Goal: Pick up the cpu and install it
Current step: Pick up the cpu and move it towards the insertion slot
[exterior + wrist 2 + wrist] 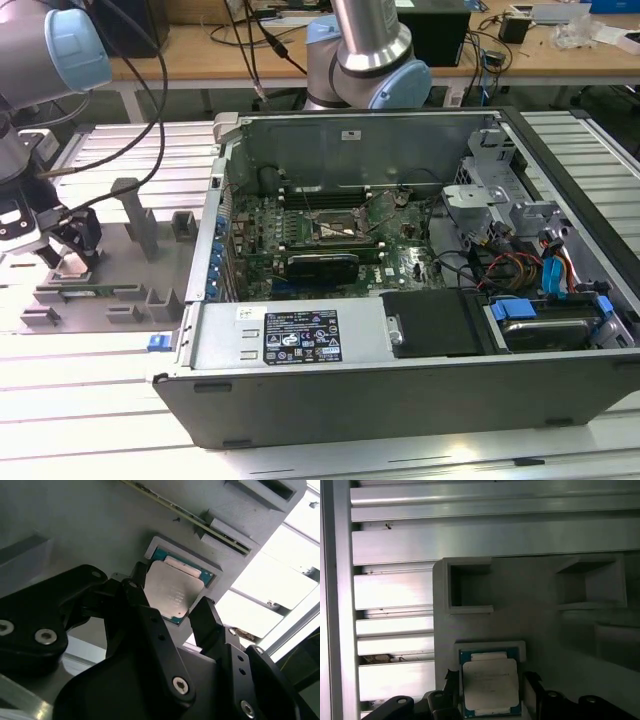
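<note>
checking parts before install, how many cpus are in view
1. The cpu lies in a recess of the grey fixture tray, between the fingers of the open gripper. Others may be hidden inside the computer case.

1. The arm [370, 40] is showing silver-grey tube segments and rounded joints at the exterior view's top centre and upper left.
2. Pale blue caps [75, 45] are covering the joint ends.
3. Thin black cables [162, 98] are looping beside the arm at the exterior view's upper left.
4. The gripper [68, 262] is showing matte black on its fingers and links.
5. In the second wrist view its fingers [150, 625] are looking thick and blocky, narrowing toward the tips.
6. Round silver screws [180, 684] are sitting sunk in the black links.
</note>
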`<act>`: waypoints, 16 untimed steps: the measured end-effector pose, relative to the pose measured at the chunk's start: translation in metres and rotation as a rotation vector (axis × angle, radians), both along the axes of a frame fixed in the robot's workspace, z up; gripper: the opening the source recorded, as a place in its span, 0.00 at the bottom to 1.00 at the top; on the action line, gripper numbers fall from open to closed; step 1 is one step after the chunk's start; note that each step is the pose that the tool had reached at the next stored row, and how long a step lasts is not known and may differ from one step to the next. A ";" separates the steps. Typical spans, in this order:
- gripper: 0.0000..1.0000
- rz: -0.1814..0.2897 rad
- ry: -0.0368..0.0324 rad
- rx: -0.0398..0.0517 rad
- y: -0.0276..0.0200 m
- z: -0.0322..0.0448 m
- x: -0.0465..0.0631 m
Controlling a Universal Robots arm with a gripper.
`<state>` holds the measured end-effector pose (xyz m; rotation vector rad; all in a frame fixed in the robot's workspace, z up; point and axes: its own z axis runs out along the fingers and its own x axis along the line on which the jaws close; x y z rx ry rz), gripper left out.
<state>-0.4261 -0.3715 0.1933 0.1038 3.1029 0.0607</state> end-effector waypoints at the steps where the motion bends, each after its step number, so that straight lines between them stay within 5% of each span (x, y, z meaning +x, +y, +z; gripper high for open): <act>1: 0.62 0.000 0.0002 0.0008 0.0000 -0.0013 0.000; 13: 0.62 0.000 0.0012 0.0018 0.0000 -0.0056 0.000; 16: 0.55 0.000 0.0012 0.0019 0.0000 -0.0057 0.000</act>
